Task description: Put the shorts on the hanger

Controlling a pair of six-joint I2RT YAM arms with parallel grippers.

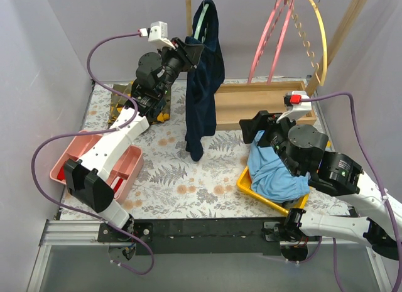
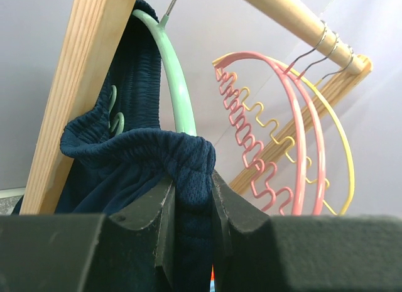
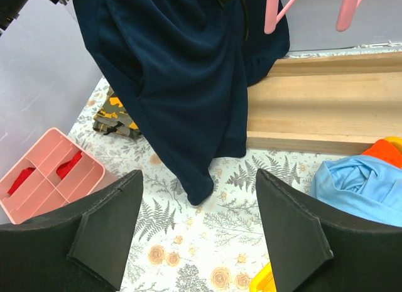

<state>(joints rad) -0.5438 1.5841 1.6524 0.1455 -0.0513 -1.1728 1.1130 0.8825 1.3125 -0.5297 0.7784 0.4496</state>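
The navy shorts point(image 1: 204, 85) hang from the pale green hanger point(image 1: 200, 27) at the left end of the wooden rack, one leg tip near the table. In the left wrist view the shorts' waistband point(image 2: 182, 155) drapes around the green hanger arm point(image 2: 179, 91). My left gripper point(image 1: 190, 52) is raised at the rack and shut on the waistband point(image 2: 188, 198). My right gripper point(image 1: 254, 130) is open and empty, raised at the right; its view shows the shorts point(image 3: 182, 85) hanging ahead of it.
Pink hangers point(image 1: 270, 37) and a yellow hanger point(image 1: 317, 34) hang on the rack's right part. A light blue garment point(image 1: 276, 169) lies in a yellow tray point(image 1: 251, 190). A pink bin point(image 1: 88, 160) stands at left, a camouflage garment point(image 1: 125, 97) behind it. The rack's wooden base point(image 1: 264, 103) lies at back.
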